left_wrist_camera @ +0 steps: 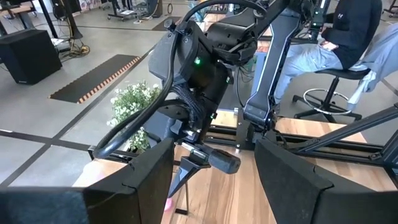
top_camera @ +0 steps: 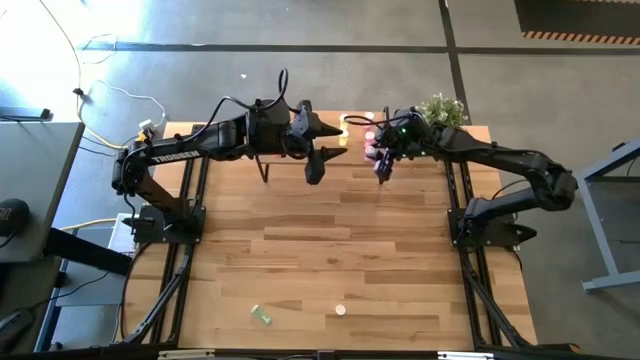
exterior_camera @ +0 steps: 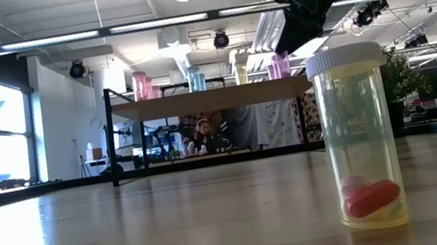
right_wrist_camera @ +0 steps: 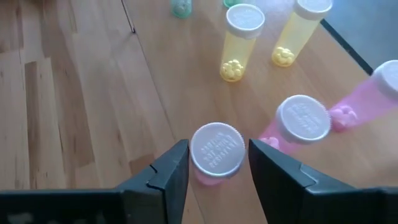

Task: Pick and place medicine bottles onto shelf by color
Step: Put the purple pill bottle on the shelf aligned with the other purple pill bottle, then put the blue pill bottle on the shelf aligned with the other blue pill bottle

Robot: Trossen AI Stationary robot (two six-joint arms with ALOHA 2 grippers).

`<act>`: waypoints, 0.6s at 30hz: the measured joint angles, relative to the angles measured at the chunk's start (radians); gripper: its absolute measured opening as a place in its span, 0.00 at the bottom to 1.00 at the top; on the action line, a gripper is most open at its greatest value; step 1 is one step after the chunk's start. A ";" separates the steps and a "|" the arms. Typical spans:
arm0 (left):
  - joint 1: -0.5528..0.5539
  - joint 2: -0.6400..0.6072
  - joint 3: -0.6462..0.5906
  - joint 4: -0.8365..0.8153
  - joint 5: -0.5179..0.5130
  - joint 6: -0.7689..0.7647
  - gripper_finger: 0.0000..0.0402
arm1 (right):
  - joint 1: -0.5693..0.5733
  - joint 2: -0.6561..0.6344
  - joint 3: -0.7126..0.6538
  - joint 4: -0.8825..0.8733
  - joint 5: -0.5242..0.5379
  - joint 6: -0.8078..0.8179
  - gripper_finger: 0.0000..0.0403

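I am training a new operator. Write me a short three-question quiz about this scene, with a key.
1. True or false: the right gripper stands over a white-capped pink translucent bottle on the wooden-topped shelf.
2. What colour are the two capped bottles standing beyond the pink ones?
3. Where does the yellow bottle with a red pill stand: A, on the shelf; B, on the large wooden tabletop?

Key: 1 true; 2 yellow; 3 B.

Pink bottle [right_wrist_camera: 214,155] with white cap between dark fingers [right_wrist_camera: 163,174]; two more pink bottles [right_wrist_camera: 305,124] at 3 o'clock, yellow bottles [right_wrist_camera: 239,40] at 12; pale wood shelf [right_wrist_camera: 186,93]; green plant [top_camera: 442,108]; near yellow bottle [exterior_camera: 359,138] holds red pills
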State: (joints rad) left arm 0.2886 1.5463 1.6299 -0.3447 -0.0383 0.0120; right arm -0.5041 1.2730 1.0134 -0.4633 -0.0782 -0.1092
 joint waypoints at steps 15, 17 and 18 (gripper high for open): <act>0.000 -0.006 -0.001 -0.038 0.000 0.018 0.54 | 0.002 -0.010 0.150 -0.202 -0.019 0.042 0.39; 0.000 -0.027 -0.003 -0.066 -0.001 0.018 0.54 | 0.014 -0.010 0.178 -0.254 -0.041 0.073 0.39; 0.000 -0.041 -0.002 -0.076 -0.001 0.019 0.54 | 0.025 -0.010 0.193 -0.279 -0.047 0.089 0.39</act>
State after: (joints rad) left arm 0.2886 1.5058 1.6276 -0.4205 -0.0392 0.0306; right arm -0.4791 1.2633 1.2067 -0.7425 -0.1250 -0.0198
